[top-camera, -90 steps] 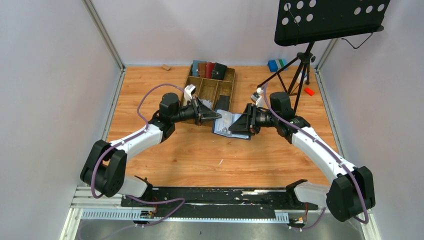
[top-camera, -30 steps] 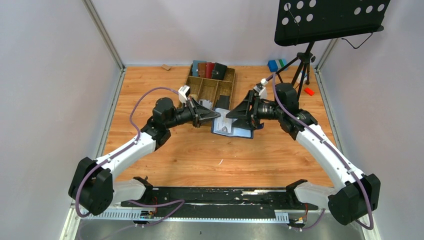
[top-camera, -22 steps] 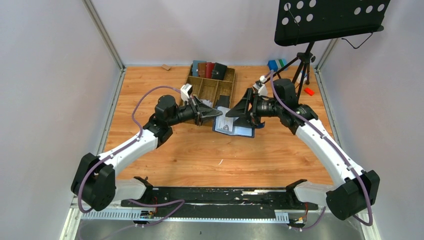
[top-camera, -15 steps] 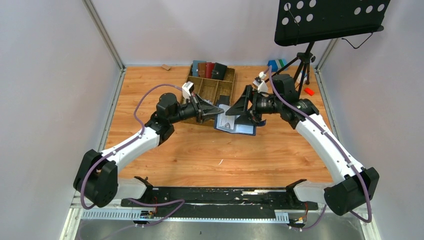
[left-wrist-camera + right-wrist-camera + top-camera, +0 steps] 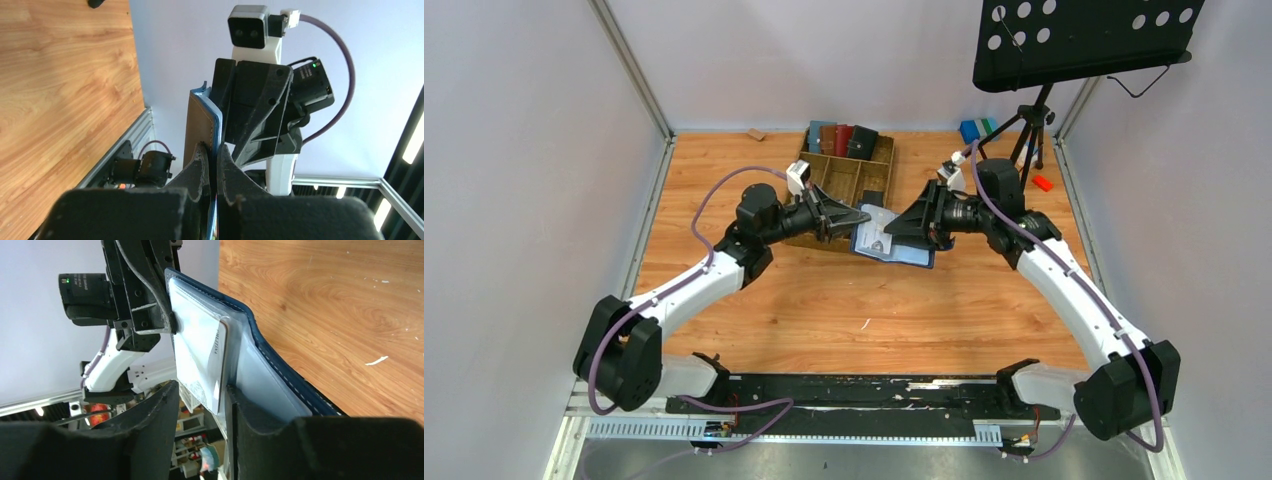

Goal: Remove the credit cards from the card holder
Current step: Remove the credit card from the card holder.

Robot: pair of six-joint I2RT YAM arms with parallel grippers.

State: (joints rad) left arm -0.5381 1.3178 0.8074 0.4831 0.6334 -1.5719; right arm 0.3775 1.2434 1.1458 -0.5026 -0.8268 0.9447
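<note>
Two-arm card extraction, early stage. The small navy-blue bifold card holder [image 5: 902,250] hangs spread open in the air between the arms, above the pale wooden plank tabletop [image 5: 824,300] and just in front of the shallow wooden compartment tray [image 5: 849,175]. The left gripper [image 5: 211,150] is pinched tight on one thin edge of the holder. The right gripper [image 5: 200,390] has its jaws partly apart, straddling the exposed end of a white rectangular plastic card with dark print [image 5: 197,347] that sits in a clear inner pocket; contact with the card cannot be confirmed. Judged from this, the holder has been lifted and opened, but no card is out: none lies loose on the tabletop in the overhead view, and every pull remains. A row of brown, red and black holders [image 5: 839,138] stands at the tray's far end. Plain pale walls enclose the table; a black perforated music stand [image 5: 1084,35] rises at the far right corner.
</note>
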